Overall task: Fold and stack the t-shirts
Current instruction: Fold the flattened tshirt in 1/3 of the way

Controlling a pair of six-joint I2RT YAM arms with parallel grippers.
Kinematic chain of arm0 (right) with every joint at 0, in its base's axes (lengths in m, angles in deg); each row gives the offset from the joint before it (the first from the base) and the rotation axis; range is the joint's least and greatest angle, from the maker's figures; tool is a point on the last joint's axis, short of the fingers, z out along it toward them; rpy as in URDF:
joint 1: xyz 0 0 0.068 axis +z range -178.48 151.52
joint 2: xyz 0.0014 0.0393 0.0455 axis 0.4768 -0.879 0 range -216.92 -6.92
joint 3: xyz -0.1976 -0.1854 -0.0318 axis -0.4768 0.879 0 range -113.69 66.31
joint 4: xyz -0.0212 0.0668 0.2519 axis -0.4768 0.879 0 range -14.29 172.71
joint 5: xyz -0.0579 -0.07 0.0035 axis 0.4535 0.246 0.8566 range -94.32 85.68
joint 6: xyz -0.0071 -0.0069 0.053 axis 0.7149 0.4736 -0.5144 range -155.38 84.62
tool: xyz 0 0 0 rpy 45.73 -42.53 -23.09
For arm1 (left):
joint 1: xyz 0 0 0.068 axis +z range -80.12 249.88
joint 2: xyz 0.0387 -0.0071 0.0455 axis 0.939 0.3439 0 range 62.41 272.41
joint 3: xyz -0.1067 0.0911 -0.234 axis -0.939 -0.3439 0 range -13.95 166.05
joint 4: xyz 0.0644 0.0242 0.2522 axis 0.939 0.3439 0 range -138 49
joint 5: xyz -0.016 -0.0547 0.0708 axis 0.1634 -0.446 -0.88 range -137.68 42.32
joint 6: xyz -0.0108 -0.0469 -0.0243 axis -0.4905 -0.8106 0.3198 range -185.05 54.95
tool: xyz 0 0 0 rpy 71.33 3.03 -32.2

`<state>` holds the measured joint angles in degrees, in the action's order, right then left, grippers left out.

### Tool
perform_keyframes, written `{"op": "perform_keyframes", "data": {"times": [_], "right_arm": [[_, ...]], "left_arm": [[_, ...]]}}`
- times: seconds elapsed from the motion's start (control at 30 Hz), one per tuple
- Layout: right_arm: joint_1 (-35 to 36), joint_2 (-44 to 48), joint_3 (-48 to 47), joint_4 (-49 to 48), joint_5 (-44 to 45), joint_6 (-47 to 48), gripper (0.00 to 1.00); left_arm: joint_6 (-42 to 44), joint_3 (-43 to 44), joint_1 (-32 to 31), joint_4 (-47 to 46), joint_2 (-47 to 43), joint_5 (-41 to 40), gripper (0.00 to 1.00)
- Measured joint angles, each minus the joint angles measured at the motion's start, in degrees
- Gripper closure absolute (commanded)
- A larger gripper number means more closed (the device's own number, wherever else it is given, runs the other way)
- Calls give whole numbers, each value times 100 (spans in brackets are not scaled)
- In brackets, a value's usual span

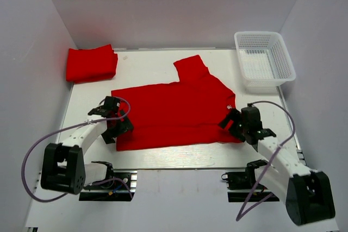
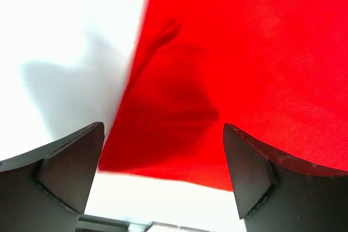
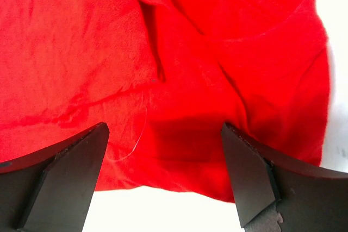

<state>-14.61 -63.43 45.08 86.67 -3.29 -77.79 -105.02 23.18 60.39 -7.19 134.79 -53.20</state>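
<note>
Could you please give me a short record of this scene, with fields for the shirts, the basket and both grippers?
spread t-shirt: red, lying flat in the middle, one sleeve pointing to the far side
folded t-shirt: red, at the far left corner of the table
basket: white mesh, far right, nothing seen inside
left gripper: open, over the spread t-shirt's left edge, holding nothing
right gripper: open, over the spread t-shirt's right edge, holding nothing

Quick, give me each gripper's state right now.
Left gripper: open, holding nothing, above the spread red t-shirt, left edge.
Right gripper: open, holding nothing, above its right end.
</note>
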Motion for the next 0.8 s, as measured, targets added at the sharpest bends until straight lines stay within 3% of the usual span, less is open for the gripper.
{"op": "perform_keyframes", "data": {"times": [0.2, 0.43, 0.8], "right_arm": [[-2, 763, 146, 750, -138, -9, 10], [7, 109, -831, 1449, -286, 697, 10], [79, -905, -1134, 977, -807, 1261, 10]], "left_arm": [[-15, 208, -2, 848, -678, -81, 0], [55, 1191, -7, 1104, -719, -503, 0], [181, 1298, -7, 1104, -763, -636, 0]]}}
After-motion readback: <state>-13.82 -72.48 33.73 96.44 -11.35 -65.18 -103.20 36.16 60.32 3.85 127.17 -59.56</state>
